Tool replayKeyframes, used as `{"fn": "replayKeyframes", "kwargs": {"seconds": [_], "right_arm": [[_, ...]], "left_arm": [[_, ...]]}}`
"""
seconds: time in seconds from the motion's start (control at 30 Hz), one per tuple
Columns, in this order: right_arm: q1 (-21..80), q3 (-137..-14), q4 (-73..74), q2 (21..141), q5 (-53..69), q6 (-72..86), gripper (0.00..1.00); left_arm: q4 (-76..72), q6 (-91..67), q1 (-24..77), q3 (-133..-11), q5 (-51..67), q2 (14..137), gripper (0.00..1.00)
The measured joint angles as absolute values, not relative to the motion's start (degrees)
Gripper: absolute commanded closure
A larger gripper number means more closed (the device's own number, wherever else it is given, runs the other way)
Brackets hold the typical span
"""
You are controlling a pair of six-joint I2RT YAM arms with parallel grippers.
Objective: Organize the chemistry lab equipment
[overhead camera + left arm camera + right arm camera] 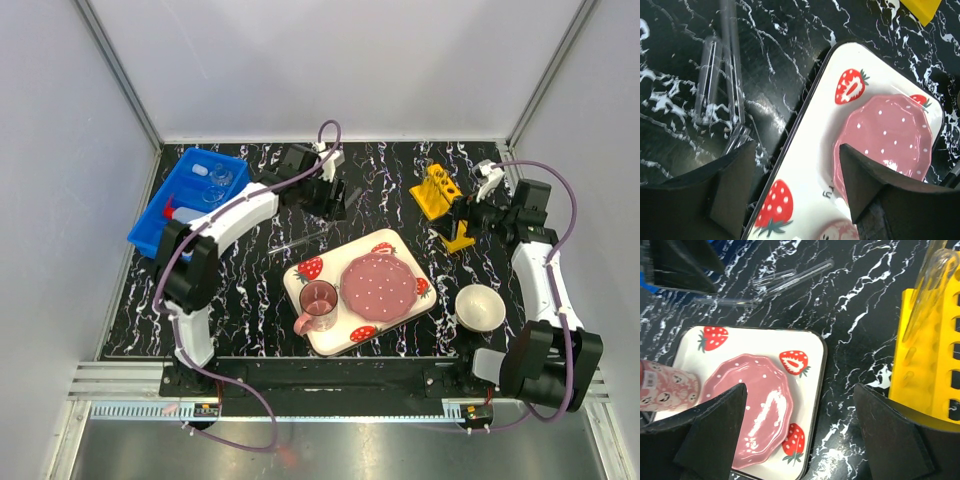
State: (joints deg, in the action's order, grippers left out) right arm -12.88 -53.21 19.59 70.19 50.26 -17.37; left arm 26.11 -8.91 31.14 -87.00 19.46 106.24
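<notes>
Left gripper (795, 147) and right gripper (800, 386) are gaping, empty; thin clear glass tubes (709, 80) are lying loose; a skewed pinch is risking rolling or cracking them.

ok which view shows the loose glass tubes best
Left wrist. The tubes lie close up there, each outline distinct. Right wrist shows them smaller, near its top edge. Top external shows only a faint streak near the centre.
</notes>
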Motion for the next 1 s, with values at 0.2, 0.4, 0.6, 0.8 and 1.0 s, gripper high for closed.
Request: {"fn": "replayKeyframes", "kwargs": {"seconds": [0.2,0.4,0.6,0.8,1.0], "right_arm": [[-14.37,-52.69,19.09,70.19,55.07,-15.29,0.07],[-15.44,-52.69,18.7,70.26,56.93,-14.55,0.07],[-17.96,-52.69,18.09,70.94,58.24,-12.45,0.07],[-21.26,-52.69,16.23,71.48,58.61,-8.62,0.07],[-26.44,-52.1,13.26,71.48,57.25,-4.51,0.07]], "left_arm": [[26.94,-11.29,30.76,-94.17,22.52,115.74,0.41],[28.97,-12.56,30.68,-98.61,21.91,120.57,0.43],[30.11,-13.3,30.68,-100.29,21.67,121.36,0.43],[30.26,-13.56,30.68,-100.64,21.56,121.36,0.41],[30.52,-13.54,30.68,-101.25,20.29,121.36,0.4]]}}
